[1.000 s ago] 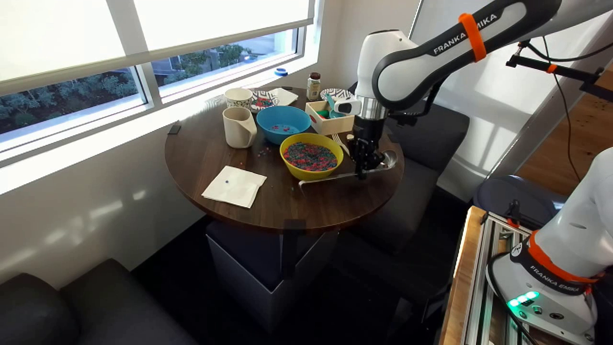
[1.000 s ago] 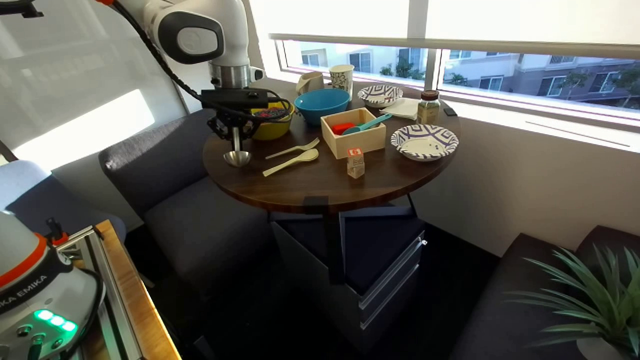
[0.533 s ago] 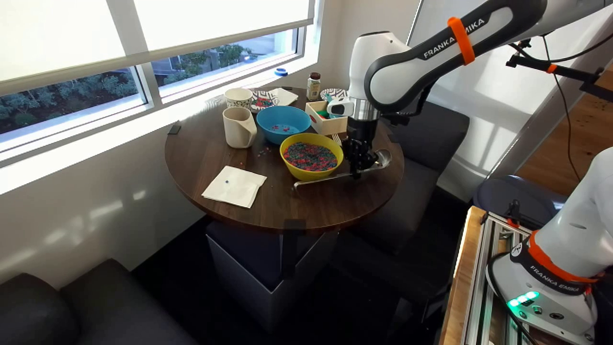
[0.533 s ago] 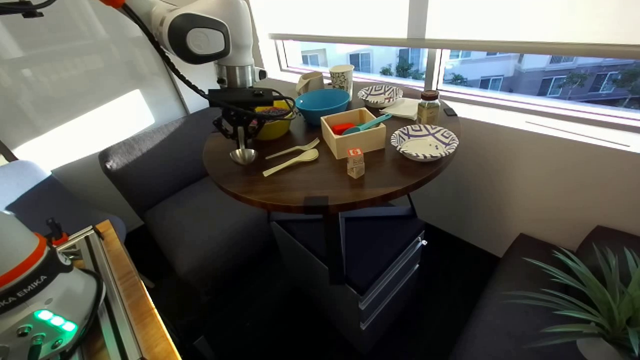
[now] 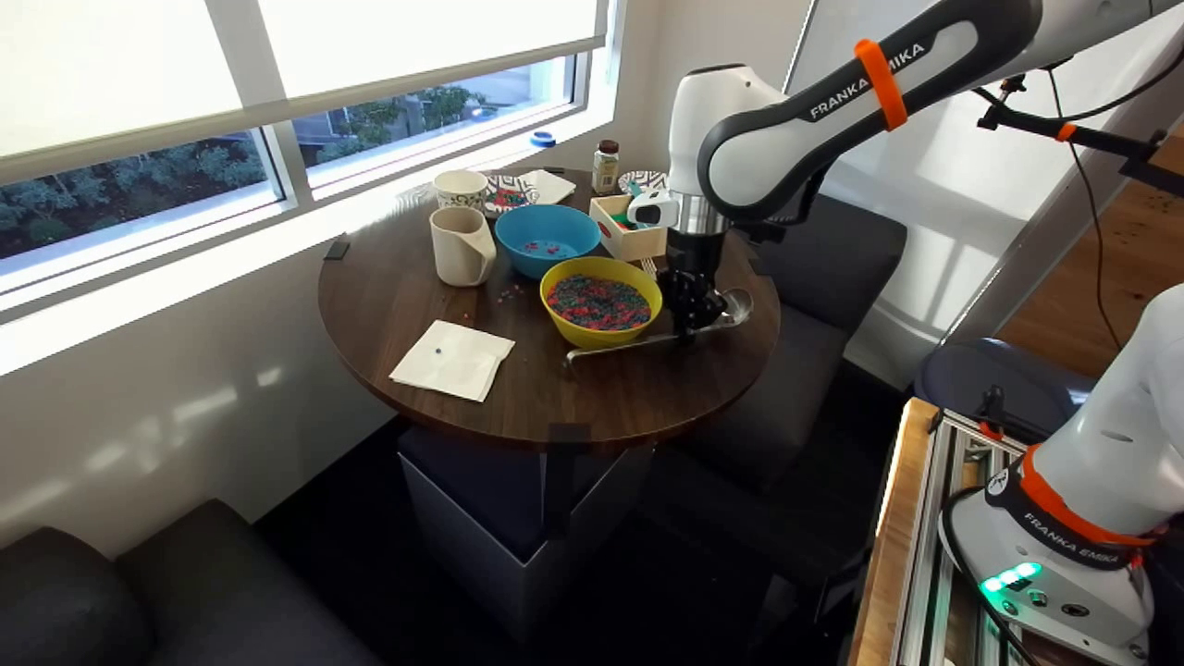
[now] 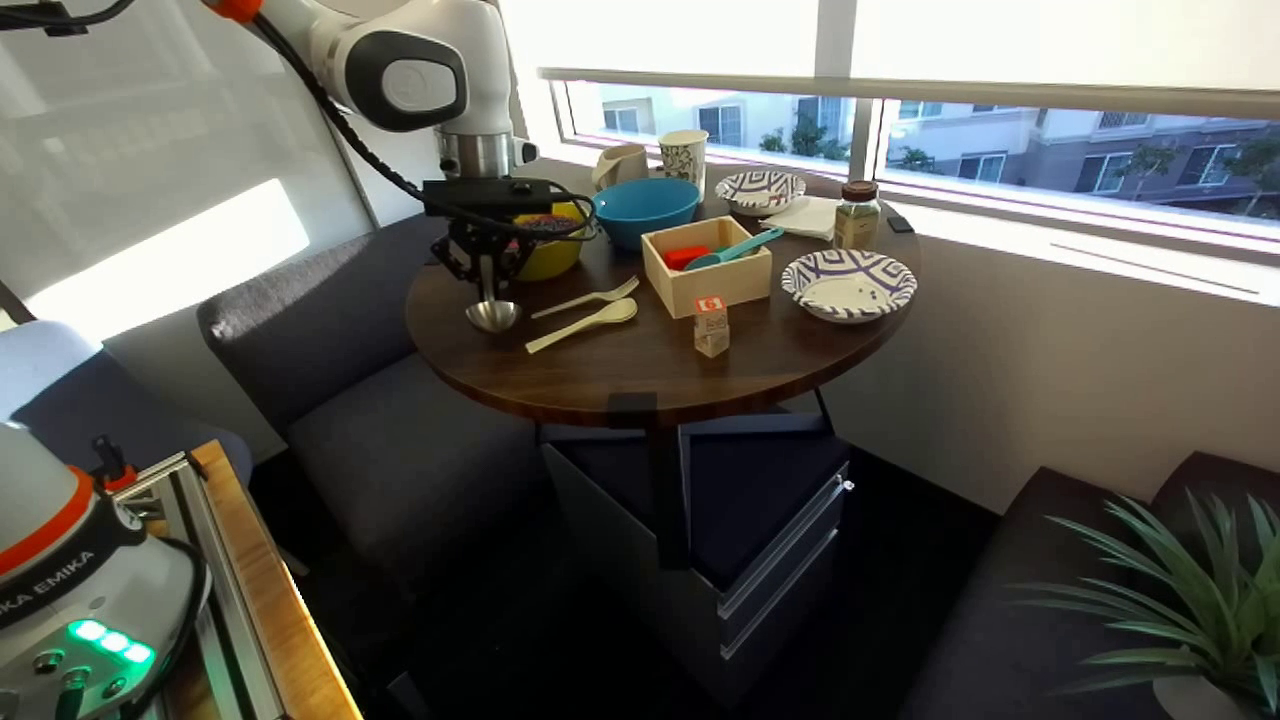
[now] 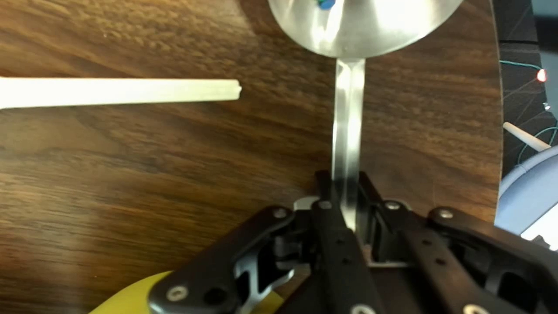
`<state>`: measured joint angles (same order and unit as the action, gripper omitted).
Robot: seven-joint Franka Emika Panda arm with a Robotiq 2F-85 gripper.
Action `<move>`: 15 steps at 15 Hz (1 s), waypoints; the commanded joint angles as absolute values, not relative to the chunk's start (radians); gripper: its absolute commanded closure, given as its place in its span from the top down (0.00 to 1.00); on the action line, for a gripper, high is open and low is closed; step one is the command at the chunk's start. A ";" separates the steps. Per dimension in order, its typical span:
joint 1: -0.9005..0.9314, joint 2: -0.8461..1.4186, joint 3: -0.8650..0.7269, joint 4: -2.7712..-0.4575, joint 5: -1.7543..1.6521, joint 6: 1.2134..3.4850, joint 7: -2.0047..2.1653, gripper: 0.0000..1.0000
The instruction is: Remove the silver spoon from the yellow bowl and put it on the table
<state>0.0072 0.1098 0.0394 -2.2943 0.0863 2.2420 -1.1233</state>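
Note:
The silver spoon lies nearly level beside the yellow bowl, outside it, low over the dark brown table. Its hooked handle end is in front of the bowl. Its round scoop is near the table edge. I cannot tell whether it touches the tabletop. My gripper is shut on the spoon's handle, as the wrist view shows with the fingertips on both sides of the handle. The yellow bowl is full of small red and dark pieces. It is partly hidden behind the gripper in an exterior view.
A wooden fork and wooden spoon lie near the scoop. A blue bowl, a beige pitcher, a wooden box and a patterned bowl stand around. A napkin lies in front.
The gripper and spoon have moved toward the yellow bowl, leftward in an exterior view and rightward in an exterior view. The motion is very small over the last half second.

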 commanded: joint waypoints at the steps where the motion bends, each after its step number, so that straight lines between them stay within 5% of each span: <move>1: 0.012 0.142 0.047 -2.278 0.053 2.258 -1.090 0.04; 10: 0.012 0.149 0.052 -2.270 0.052 2.258 -1.090 0.09; 13: 0.013 0.146 0.054 -2.271 0.052 2.258 -1.088 0.34; 15: 0.014 0.141 0.056 -2.275 0.050 2.259 -1.085 0.31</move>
<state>0.0072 0.1295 0.0471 -2.2787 0.0799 2.2419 -1.1188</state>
